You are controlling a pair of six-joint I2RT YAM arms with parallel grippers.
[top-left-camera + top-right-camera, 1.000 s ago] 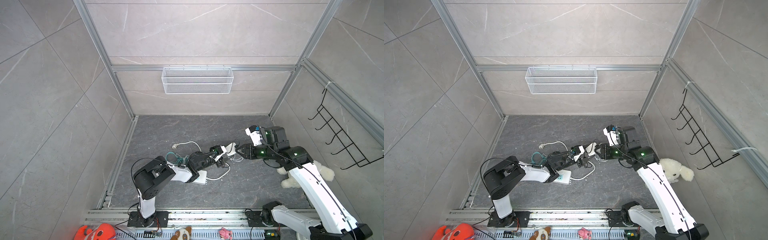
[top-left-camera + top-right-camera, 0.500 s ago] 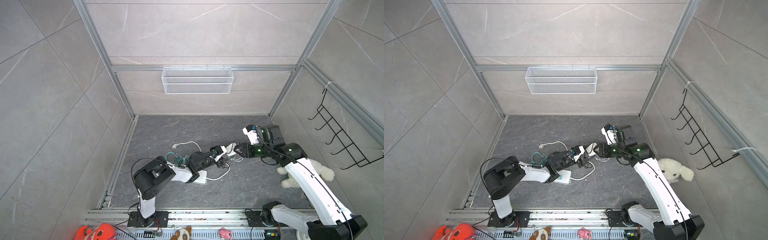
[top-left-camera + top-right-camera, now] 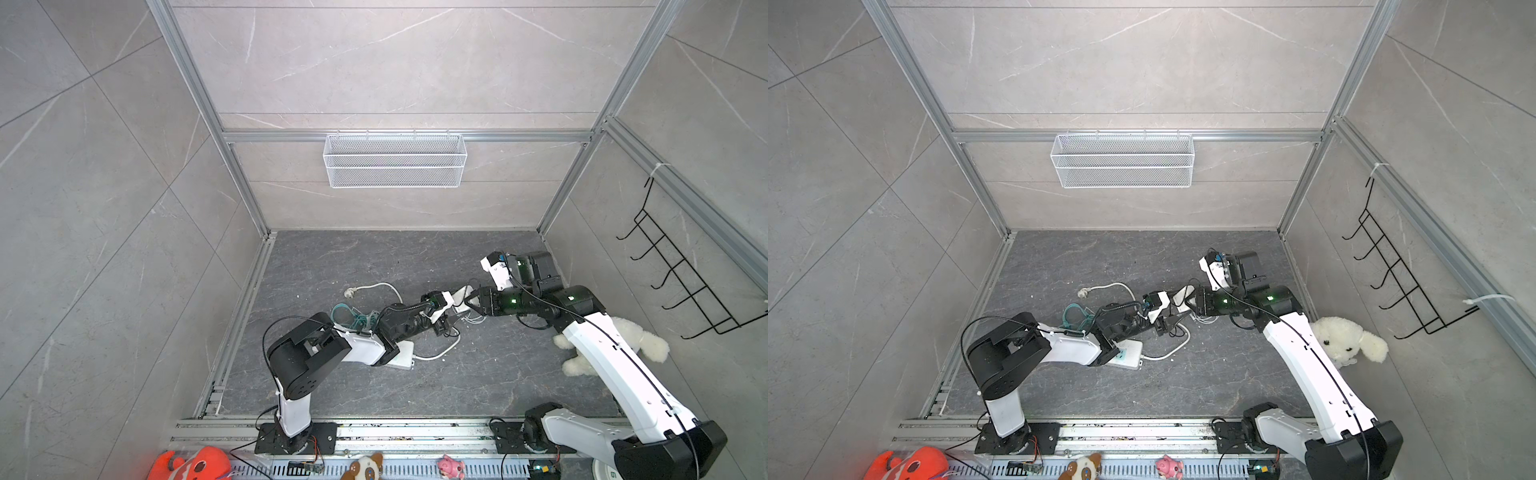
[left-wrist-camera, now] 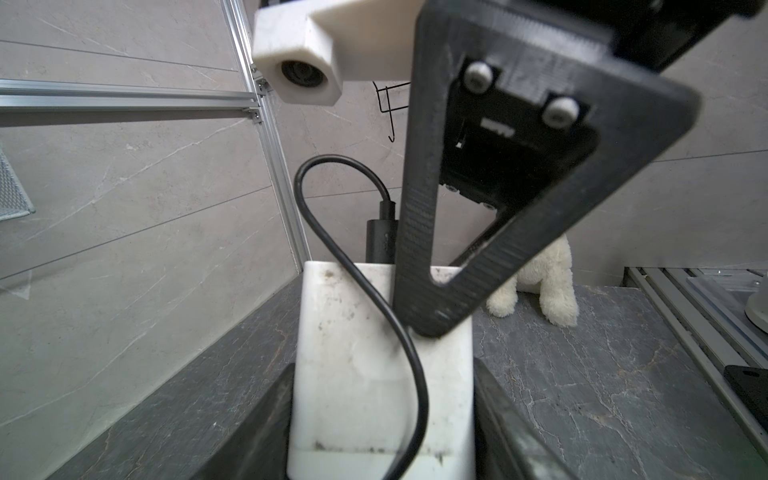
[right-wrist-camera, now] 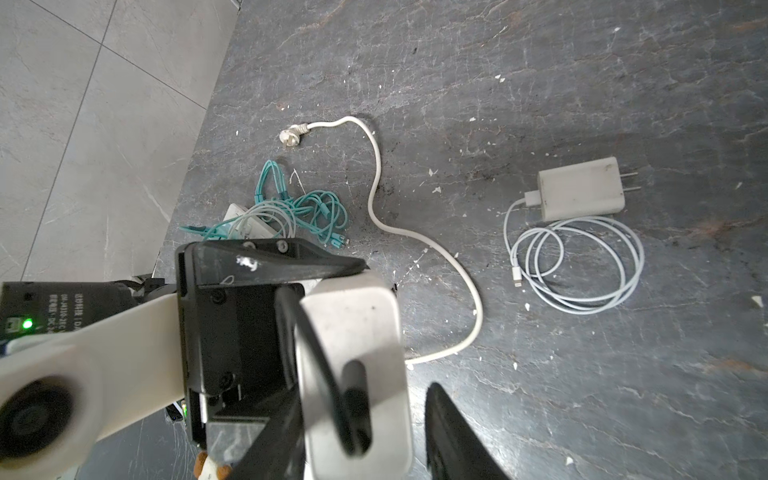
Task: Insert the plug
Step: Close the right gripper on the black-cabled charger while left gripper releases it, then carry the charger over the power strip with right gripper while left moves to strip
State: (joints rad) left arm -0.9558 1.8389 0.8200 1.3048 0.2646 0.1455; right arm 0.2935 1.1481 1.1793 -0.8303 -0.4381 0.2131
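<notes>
My left gripper (image 4: 382, 374) is shut on a white charger block (image 4: 353, 332), held off the floor mid-scene in both top views (image 3: 459, 300) (image 3: 1180, 298). A black plug (image 4: 380, 243) sticks out of the block's far end, and its black cable (image 4: 328, 232) loops back over the block. In the right wrist view the plug (image 5: 353, 409) shows end-on in the block (image 5: 353, 332). My right gripper (image 5: 361, 411) (image 3: 470, 301) is open and straddles that end, with a gap on one side. One of its fingers (image 4: 419, 257) rests beside the plug.
On the dark floor lie a white power strip (image 3: 401, 360), its white cord (image 5: 376, 166), a teal cable tangle (image 5: 299, 203) and a second charger (image 5: 582, 193) with coiled cable (image 5: 577, 266). A white plush (image 3: 615, 345) sits by the right wall. A wire basket (image 3: 395, 160) hangs on the back wall.
My right arm has shifted a little left, bringing its gripper closer over the plug end of the block. The left arm and the block have stayed put.
</notes>
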